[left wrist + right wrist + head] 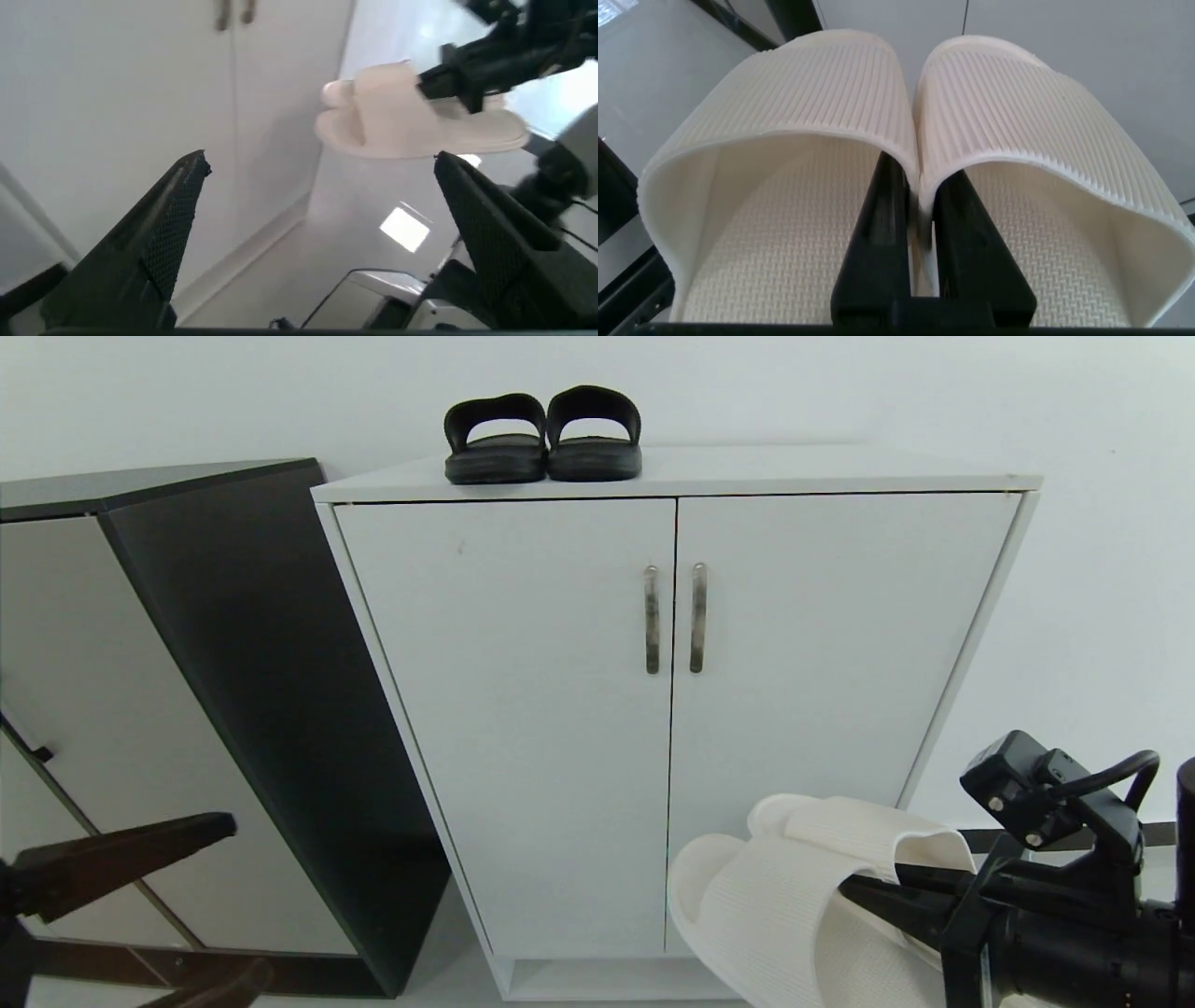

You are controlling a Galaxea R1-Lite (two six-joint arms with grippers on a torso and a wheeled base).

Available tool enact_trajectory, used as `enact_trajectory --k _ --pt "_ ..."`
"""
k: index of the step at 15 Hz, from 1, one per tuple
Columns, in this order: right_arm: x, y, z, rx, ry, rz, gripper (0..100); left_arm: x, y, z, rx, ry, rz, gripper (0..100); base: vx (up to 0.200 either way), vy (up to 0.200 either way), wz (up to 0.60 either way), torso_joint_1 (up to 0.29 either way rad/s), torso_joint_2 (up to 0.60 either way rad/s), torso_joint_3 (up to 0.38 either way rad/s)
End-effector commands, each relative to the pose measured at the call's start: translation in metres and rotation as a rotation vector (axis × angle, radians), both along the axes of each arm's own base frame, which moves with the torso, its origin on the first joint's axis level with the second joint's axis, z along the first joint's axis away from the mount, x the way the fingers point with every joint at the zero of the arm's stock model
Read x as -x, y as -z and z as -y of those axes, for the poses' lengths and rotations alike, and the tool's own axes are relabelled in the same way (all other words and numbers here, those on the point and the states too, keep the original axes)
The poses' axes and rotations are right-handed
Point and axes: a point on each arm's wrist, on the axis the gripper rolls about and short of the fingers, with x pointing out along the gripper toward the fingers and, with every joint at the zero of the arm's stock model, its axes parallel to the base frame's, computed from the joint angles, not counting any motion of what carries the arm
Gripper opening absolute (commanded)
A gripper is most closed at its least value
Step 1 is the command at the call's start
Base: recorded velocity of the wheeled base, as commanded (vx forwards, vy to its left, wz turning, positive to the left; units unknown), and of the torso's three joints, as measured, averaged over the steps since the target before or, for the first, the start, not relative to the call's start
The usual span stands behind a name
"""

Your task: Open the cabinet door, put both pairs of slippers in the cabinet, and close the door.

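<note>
One white cabinet (523,709) is seen at the centre of the head view, and its two doors are both shut, the left door (504,709) and the right door (822,663) meeting at a narrow central seam. Two upright metal handles are counted just beside that seam, one (652,619) on the left door and one (696,617) on the right. One pair of black slippers (542,434) is set on the cabinet top in the upper centre of the frame: two slippers side by side and touching, open toes turned towards the camera. One pair of white slippers (794,896), ribbed across the straps, is held in the lower right of the frame, before the bottom of the right door and clear of the floor. The right gripper (920,201) is pinched on this pair: one black finger is seen inside each slipper, and the two adjoining strap walls are squeezed between the fingers. The left gripper (322,163) is seen at the lower left of the head view with its two fingers spread wide, nothing being held between them. One dark cabinet (261,691) stands just beside the white one at the left of the frame. Four slippers are thus counted in all, two black and two white.
</note>
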Motion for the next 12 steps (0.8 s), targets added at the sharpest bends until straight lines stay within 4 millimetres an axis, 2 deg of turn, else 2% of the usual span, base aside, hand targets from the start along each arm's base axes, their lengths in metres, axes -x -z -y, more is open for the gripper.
enact_trajectory --k 1,5,7,8,9,12 --pt "0.000 0.001 0.000 0.004 -0.001 -0.003 0 -0.040 -0.014 0.029 -0.017 0.120 -0.075 100 0.000 0.000 0.00 0.000 0.00 0.000" --pt "0.000 0.003 0.000 0.027 -0.007 0.010 0 -0.068 -0.022 0.065 -0.023 0.175 -0.048 100 0.000 0.000 0.00 0.000 0.00 0.000" --pt "0.000 0.003 0.000 0.028 -0.009 0.009 0 -0.086 -0.026 0.097 -0.023 0.156 -0.009 100 0.000 0.000 0.00 0.000 0.00 0.000" --pt "0.000 0.003 0.000 0.028 -0.009 0.009 0 -0.090 -0.026 0.103 -0.026 0.162 -0.011 100 0.000 0.000 0.00 0.000 0.00 0.000" --pt "0.000 0.004 0.000 0.031 -0.009 0.007 0 -0.100 -0.029 0.117 -0.027 0.181 -0.011 100 0.000 0.000 0.00 0.000 0.00 0.000" --pt "0.000 0.005 0.000 0.036 -0.008 0.003 0 -0.117 -0.033 0.136 -0.019 0.230 -0.013 100 0.000 0.000 0.00 0.000 0.00 0.000"
